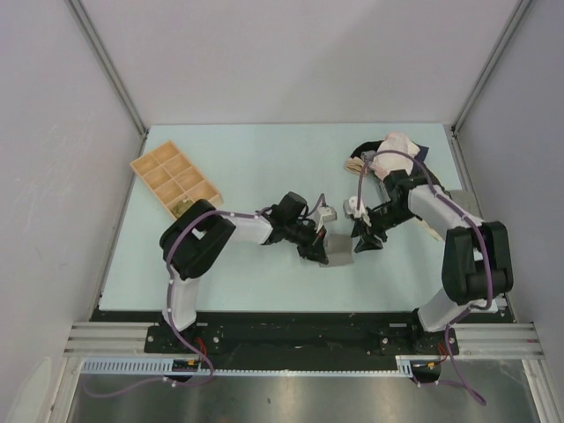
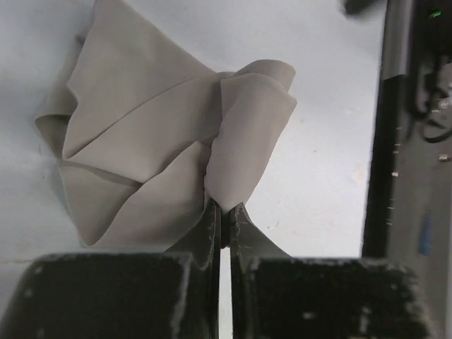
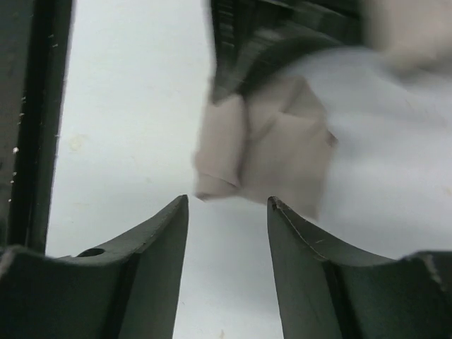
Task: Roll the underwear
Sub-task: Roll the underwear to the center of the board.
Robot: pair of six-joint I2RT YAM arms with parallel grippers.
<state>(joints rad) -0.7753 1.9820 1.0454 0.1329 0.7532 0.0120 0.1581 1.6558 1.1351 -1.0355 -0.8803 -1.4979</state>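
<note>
Taupe underwear (image 1: pixel 337 254) at the centre of the table (image 1: pixel 247 159), largely hidden between the arms from above.
The right wrist view blurs it. The contents of the tan compartment tray (image 1: pixel 176 181) at 10 o'clock are too small to tell. The left gripper (image 2: pixel 224 212) is clamped on a raised fold of the cloth. The right gripper (image 3: pixel 227 201) has its fingers apart, with the cloth just beyond its tips at 12 o'clock.

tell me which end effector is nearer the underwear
Left. The left end effector is shut on a fold of the underwear; the right end effector is open, hovering just short of the cloth.
</note>
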